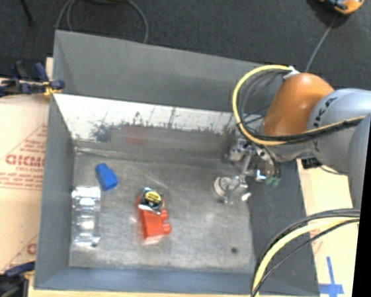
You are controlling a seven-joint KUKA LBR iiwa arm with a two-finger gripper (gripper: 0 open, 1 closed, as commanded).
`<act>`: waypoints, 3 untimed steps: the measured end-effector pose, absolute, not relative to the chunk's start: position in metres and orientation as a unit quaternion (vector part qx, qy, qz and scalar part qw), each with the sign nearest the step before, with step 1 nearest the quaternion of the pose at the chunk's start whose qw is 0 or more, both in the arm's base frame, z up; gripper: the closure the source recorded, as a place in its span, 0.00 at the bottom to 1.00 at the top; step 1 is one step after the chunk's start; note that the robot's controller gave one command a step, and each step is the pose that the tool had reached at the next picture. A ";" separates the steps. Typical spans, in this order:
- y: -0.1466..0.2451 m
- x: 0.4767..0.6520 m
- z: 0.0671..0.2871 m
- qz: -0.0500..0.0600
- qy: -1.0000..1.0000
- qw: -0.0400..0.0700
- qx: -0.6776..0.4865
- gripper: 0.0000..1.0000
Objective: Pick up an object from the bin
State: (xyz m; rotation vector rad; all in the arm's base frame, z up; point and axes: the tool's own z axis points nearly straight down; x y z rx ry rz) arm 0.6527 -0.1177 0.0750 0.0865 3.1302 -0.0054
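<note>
Reaching down from right, pincer [233, 188] seemingly near bin [195, 239] floor, its opening unclear

Blue cap [106, 176], red-and-yellow object [153, 217] and clear plastic piece [85, 216] lie apart in the bin's [141, 125] left half.

A robotics lab test cell: a grey metal bin [160, 75] on dark carpet [188, 11], with an industrial robot arm [342, 112], orange cover [297, 104] and looped cables [235, 100] at 3 o'clock.
</note>
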 end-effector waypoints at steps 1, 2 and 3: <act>-0.111 0.646 0.076 -0.002 1.000 0.003 0.002 0.00; -0.111 0.649 0.079 -0.002 1.000 0.007 0.001 1.00; -0.112 0.654 0.218 -0.003 1.000 0.007 -0.005 1.00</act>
